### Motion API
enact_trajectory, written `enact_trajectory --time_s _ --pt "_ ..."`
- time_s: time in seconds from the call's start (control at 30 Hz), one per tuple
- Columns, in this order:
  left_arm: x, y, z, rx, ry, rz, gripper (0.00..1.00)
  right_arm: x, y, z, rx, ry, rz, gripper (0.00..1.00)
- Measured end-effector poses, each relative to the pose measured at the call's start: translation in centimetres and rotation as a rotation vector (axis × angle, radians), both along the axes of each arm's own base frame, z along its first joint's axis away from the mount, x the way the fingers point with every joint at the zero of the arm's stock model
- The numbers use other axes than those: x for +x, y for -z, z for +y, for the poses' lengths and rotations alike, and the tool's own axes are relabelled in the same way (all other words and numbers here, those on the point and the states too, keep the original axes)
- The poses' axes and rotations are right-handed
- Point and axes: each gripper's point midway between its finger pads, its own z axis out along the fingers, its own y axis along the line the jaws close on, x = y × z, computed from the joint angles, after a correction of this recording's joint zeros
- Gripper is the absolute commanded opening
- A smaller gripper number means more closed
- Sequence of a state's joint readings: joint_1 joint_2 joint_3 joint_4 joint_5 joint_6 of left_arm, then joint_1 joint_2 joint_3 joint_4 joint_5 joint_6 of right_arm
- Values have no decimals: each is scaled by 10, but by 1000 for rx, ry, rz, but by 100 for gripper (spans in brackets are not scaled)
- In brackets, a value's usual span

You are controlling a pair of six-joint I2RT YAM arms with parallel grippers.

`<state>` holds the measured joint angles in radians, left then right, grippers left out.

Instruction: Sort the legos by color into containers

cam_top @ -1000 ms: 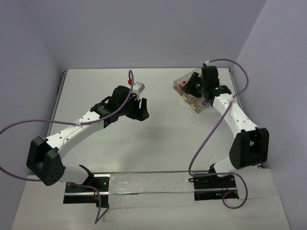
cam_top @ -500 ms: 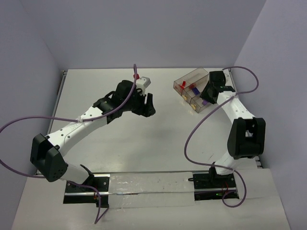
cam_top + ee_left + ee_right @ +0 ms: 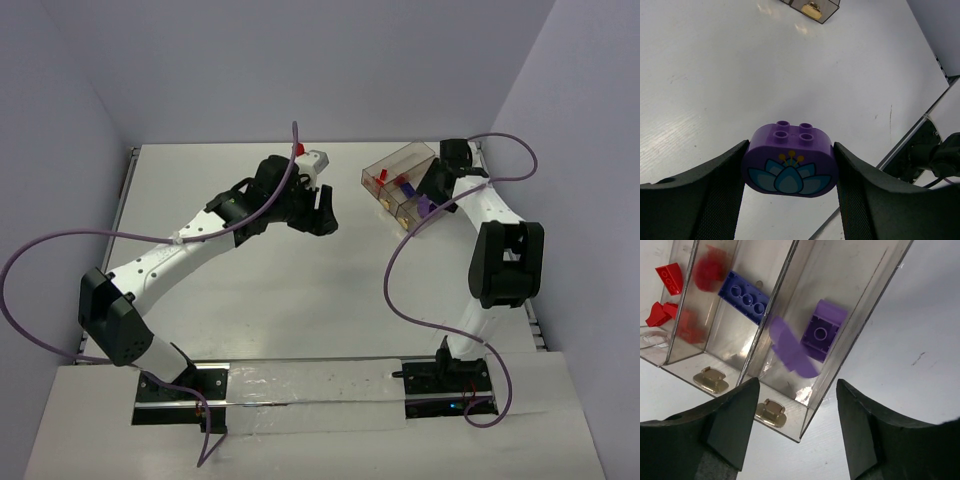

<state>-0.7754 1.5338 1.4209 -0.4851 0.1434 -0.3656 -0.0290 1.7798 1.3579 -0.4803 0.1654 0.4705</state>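
Observation:
My left gripper [image 3: 790,200] is shut on a purple rounded brick [image 3: 789,160] with a blue flower print, held above the table; in the top view it [image 3: 322,212] is left of the tray. The clear three-compartment tray [image 3: 860,325] holds red bricks [image 3: 669,278] in the left compartment, a blue-purple brick [image 3: 746,295] in the middle one, and a purple square brick [image 3: 823,329] plus a blurred purple piece [image 3: 790,349] in the right one. My right gripper [image 3: 797,383] is open and empty over the tray's near end [image 3: 398,160].
A small red piece [image 3: 298,149] shows on the table behind the left wrist, partly hidden. The tray's corner with a brass clasp [image 3: 812,9] lies far ahead of the left gripper. The table's right edge [image 3: 920,125] and purple cables [image 3: 400,290] are close by.

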Motion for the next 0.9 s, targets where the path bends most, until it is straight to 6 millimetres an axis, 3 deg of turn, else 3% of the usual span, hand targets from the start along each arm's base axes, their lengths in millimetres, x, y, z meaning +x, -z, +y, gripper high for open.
enact_trajectory --time_s 0.17,0.27,0.37,0.53,0.6,0.73,0.9 --pt "-2 -3 -3 -11 11 9 0 -1 0 1 6 -7 5 72" --pt "-4 -3 -5 -15 20 14 0 -2 -8 14 56 -61 -22 72" --pt "-5 -3 -6 -17 35 13 0 -9 -37 46 189 -191 -125 73" --pt "-8 -4 -8 -17 73 0 0 -28 -124 117 480 -465 -332 76" --pt "-9 -4 -9 -15 89 -8 0 -39 -148 143 569 -568 -357 77" --pt "-10 -5 -9 -10 119 -23 0 -69 -168 198 729 -775 -306 79" --pt "-12 -5 -10 -4 146 -37 0 -104 -169 247 859 -935 -196 80"
